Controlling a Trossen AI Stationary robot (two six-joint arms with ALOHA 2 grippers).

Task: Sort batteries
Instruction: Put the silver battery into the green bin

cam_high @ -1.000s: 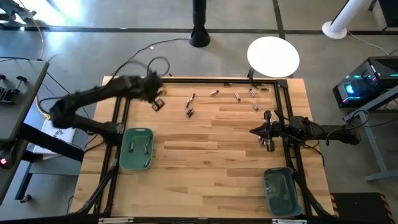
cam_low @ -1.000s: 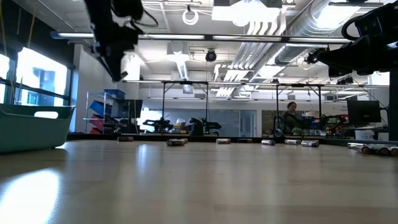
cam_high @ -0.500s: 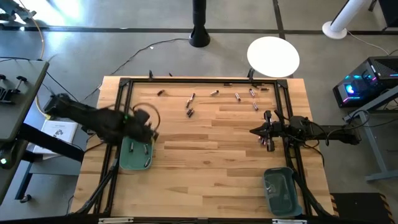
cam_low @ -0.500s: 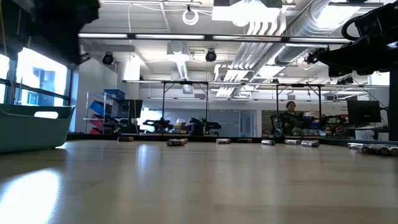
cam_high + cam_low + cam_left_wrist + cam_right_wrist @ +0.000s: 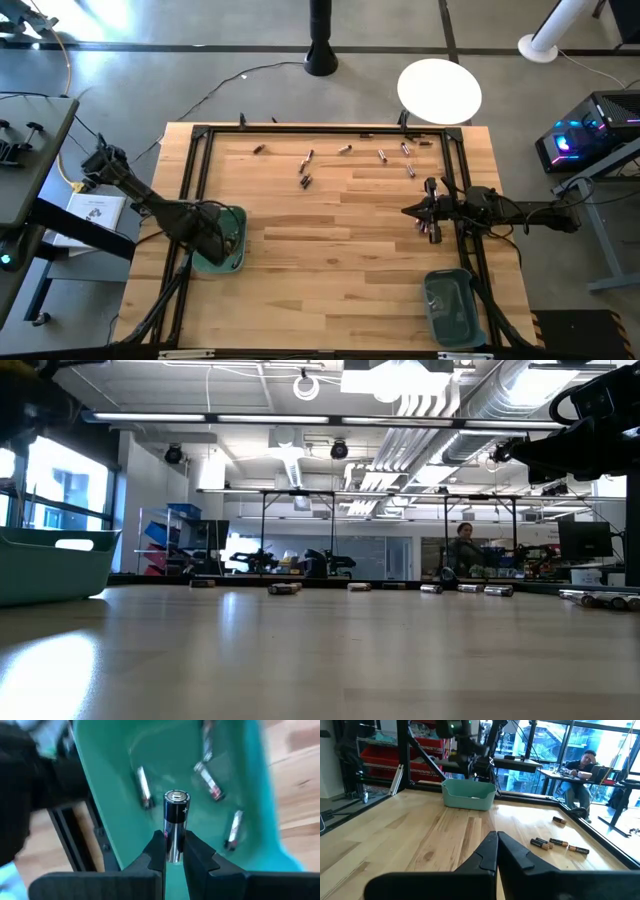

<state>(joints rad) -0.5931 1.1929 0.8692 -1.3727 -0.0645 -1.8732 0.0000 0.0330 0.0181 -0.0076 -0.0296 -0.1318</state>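
Around you: grey concrete floor [image 5: 250, 40]; round white disc [image 5: 439, 90] beyond the table's far edge; black pole base [image 5: 320, 62]; ceiling ducts [image 5: 440, 400] and strip lights [image 5: 270, 418]; bright window [image 5: 60, 485] at one side; red shelving [image 5: 375, 755]; seated person [image 5: 582, 767] at a desk.

Bare wood mid-table [image 5: 330, 235] lies open between far batteries [image 5: 305, 168] and bins [image 5: 236, 262]

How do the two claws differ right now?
The left claw is clamped on a black battery above the teal bin; the right claw is shut on nothing. The left hangs over the bin at the table's left edge; the right waits at the right edge. Both are dark, two-fingered.
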